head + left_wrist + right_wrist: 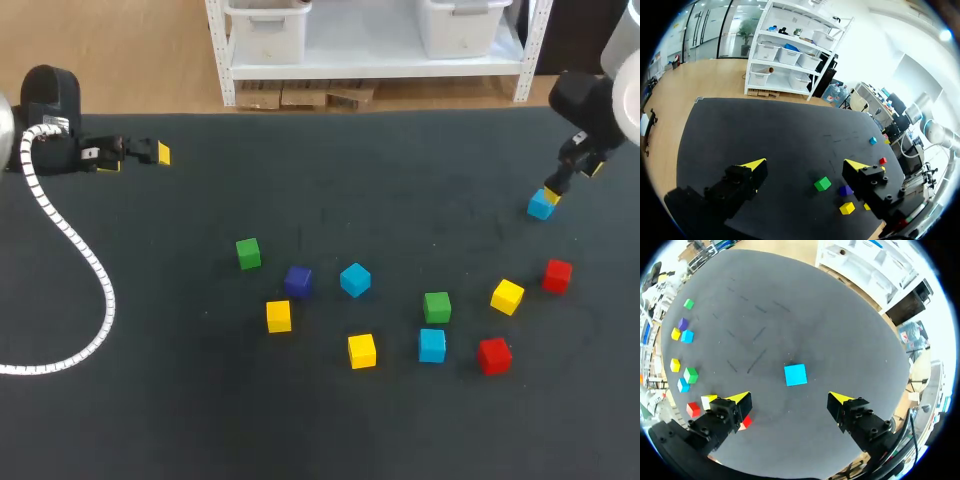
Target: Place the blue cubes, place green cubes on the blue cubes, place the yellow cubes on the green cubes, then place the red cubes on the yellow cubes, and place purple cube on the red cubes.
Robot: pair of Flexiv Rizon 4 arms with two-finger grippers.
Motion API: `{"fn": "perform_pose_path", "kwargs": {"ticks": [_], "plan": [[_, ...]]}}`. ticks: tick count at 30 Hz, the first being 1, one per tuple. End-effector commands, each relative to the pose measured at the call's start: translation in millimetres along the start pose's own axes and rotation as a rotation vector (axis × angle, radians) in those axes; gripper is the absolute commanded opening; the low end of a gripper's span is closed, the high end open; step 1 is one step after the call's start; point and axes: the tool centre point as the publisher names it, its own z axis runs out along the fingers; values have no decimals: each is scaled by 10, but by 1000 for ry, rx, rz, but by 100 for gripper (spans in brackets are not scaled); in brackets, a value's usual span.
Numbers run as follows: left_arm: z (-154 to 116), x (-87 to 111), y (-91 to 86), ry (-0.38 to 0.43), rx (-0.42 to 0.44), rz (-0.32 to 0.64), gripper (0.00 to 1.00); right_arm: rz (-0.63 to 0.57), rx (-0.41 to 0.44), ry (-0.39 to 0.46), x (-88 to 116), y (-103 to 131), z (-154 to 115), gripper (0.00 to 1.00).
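I hold my right gripper [790, 400] spread wide, clamping nothing, close over the lone blue cube [795, 374]; my left gripper [806, 165], also spread, sits well apart from that cube.

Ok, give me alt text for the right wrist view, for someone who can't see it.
The right gripper is open above a blue cube, which lies on the dark table just ahead of the gap between its yellow tips, untouched. More coloured cubes are scattered farther off, beyond one finger.
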Motion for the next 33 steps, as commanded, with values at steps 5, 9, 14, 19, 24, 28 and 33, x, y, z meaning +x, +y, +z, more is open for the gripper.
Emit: {"fn": "perform_pose_path", "kwargs": {"ticks": [5,9,14,19,24,28,33], "plan": [[0,0,0,0,0,0,100,-9,-20,16,-77,-86,131,100],[0,0,0,0,0,0,100,-41,0,44,-66,-94,191,100],[0,0,0,0,0,0,100,-82,1,55,-57,-81,257,100],[0,0,0,0,0,0,100,-103,-4,73,-53,-89,330,100],[0,0,0,0,0,0,100,-116,-23,82,-22,-124,397,100],[0,0,0,0,0,0,100,-130,-25,78,-29,-133,399,100],[0,0,0,0,0,0,100,-135,-31,78,-75,-156,419,100]]}}
